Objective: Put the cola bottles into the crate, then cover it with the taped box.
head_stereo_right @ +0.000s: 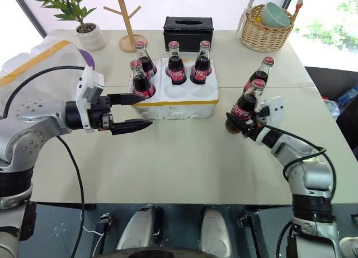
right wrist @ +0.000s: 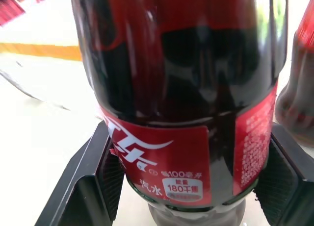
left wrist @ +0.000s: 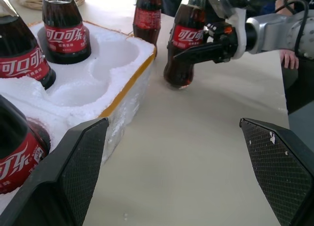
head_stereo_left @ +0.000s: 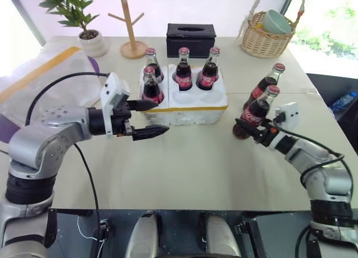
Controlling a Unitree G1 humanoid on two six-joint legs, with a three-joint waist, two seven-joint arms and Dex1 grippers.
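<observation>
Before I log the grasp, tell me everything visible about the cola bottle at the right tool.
The bottle is small, glassy and filled with dark cola, with a red cap and a red-and-white label. It leans slightly on the table, nearer of two bottles right of the crate. The right tool has its black fingers against both sides of its lower body.

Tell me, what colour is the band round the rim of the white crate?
Yellow. The band on the crate shows best in the right eye view.

Glossy glass cola bottle (right wrist: 181, 113) with smooth printed label, between my matt black, cross-hatched pads (right wrist: 110, 179); beside it, the crate (left wrist: 93, 84): grainy white styrofoam, shiny yellow tape band; matt beige table (head_stereo_left: 184, 163).
</observation>
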